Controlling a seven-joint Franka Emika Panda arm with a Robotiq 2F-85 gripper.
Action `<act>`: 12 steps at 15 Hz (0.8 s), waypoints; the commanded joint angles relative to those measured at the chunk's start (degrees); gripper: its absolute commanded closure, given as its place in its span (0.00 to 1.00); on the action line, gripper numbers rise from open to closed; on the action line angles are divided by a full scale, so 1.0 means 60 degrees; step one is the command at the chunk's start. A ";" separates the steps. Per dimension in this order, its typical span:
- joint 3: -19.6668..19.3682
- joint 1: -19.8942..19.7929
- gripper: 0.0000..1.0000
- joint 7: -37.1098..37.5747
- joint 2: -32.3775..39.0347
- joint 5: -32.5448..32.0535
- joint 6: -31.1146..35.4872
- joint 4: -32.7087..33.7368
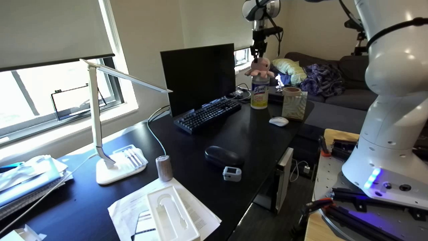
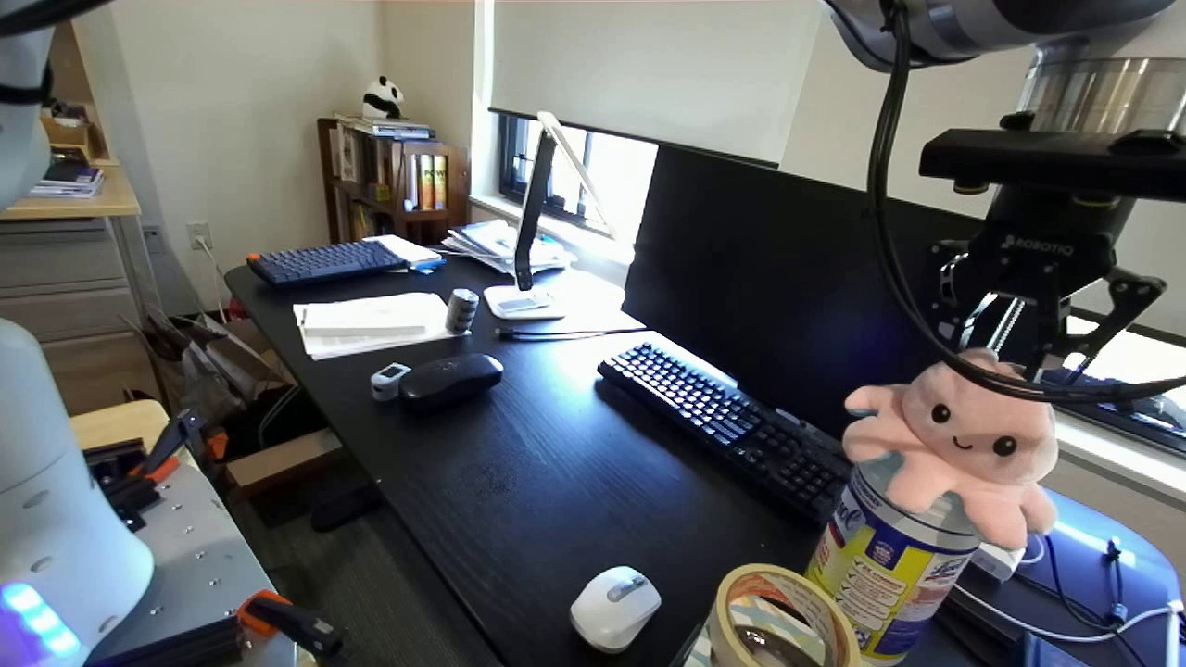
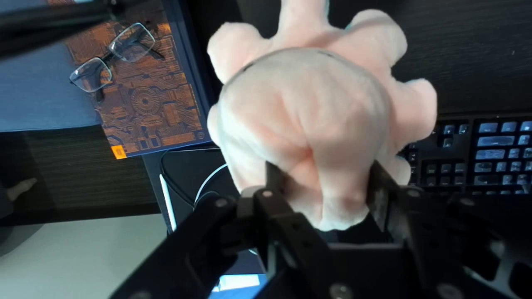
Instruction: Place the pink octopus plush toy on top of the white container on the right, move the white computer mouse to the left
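Observation:
The pink octopus plush toy (image 1: 263,69) rests upright on top of the white container (image 1: 259,95), a wipes canister with a yellow and blue label. In an exterior view the plush (image 2: 973,435) leans a little over the canister (image 2: 885,570), its legs draped over the rim. My gripper (image 2: 1024,357) points down from above. In the wrist view its fingers (image 3: 323,168) sit open around the back of the plush head (image 3: 307,104), and the fabric creases between them. The white computer mouse (image 1: 279,121) lies on the black desk, also seen in an exterior view (image 2: 616,610).
A tape roll (image 2: 783,616) on a patterned box (image 1: 294,106) stands beside the canister and mouse. A monitor (image 1: 200,78) and keyboard (image 1: 209,113) are behind. A dark case (image 1: 224,156) and small grey-white device (image 1: 232,174) lie farther along. A cable hangs before the plush.

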 commanded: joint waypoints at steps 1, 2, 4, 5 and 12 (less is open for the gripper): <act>-0.0008 -0.0210 0.17 -0.0179 -0.1118 0.0423 0.0261 -0.0666; -0.0085 -0.0176 0.10 -0.0199 -0.1437 0.0322 0.0428 -0.0828; -0.0059 -0.0156 0.01 -0.0574 -0.2168 0.0304 0.0395 -0.1137; -0.0039 -0.0072 0.00 -0.0737 -0.2565 0.0195 0.0316 -0.1317; 0.0543 0.1480 0.00 -0.2250 -0.5741 -0.0140 0.0059 -0.4019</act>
